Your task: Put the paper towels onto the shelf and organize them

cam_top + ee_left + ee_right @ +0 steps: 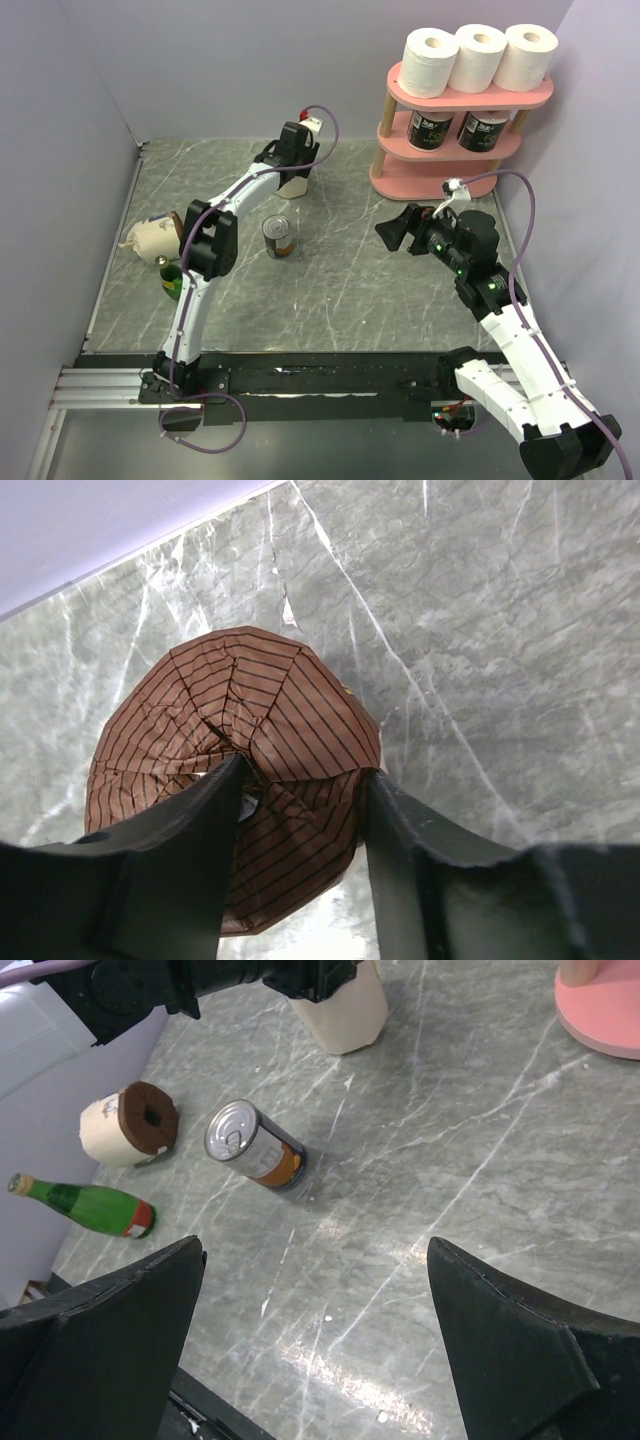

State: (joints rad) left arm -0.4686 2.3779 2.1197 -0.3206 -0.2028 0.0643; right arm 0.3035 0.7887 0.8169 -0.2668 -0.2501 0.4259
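Note:
The pink shelf (412, 185) stands at the far right; its base also shows in the right wrist view (605, 1015). Three white paper towels (478, 57) sit on its top board and two black-printed ones (456, 131) on the middle board. A cream roll with a brown striped end (295, 184) (290, 695) (345, 1010) stands on the table at the back centre. My left gripper (297, 165) (305, 770) is shut on it from above, one finger at its core and one on its outer side. Another cream roll (150, 237) (125, 1125) lies on its side at the left. My right gripper (392, 232) (315, 1245) is open and empty, above the table near the shelf.
A metal can (279, 238) (255, 1147) stands mid-table. A green bottle (172, 278) (85, 1205) lies beside the left arm. Lilac walls close in the table on the left, back and right.

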